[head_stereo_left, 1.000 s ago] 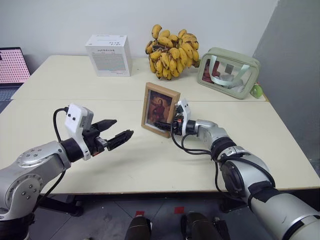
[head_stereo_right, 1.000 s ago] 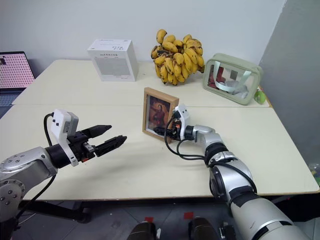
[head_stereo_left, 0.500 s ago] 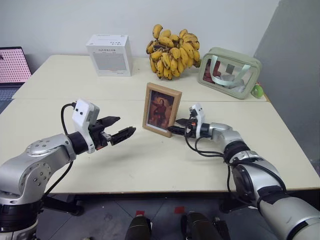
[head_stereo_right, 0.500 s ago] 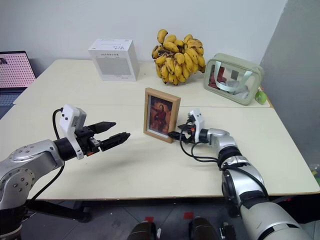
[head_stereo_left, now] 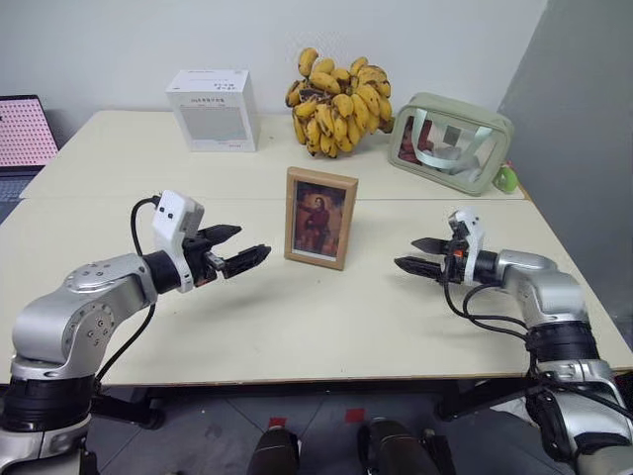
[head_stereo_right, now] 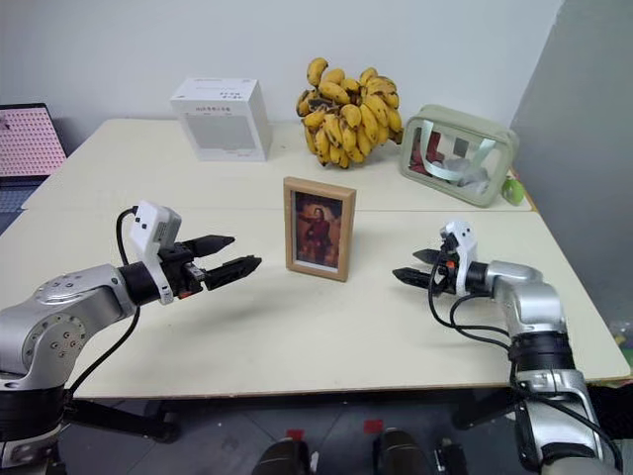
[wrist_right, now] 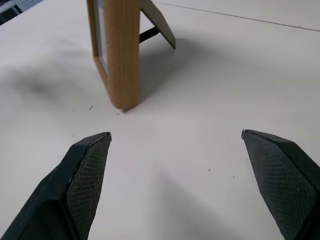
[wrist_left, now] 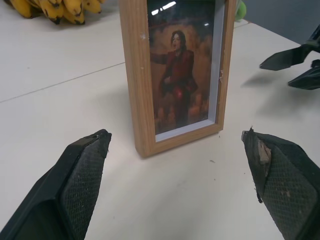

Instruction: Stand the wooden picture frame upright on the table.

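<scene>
- The wooden picture frame is standing upright near the middle of the worktop, just in front of the seam line, with its reddish portrait facing the robot.
- Its dark easel stand is leaning out behind it and is resting on the worktop.
- The left tool is hovering to the left of the frame, with its fingers spread apart and gripping nothing.
- The right tool is hovering to the right, apart from the frame, also spread and empty.
- A white box, a bunch of bananas and a green pouch are sitting along the far side.
</scene>
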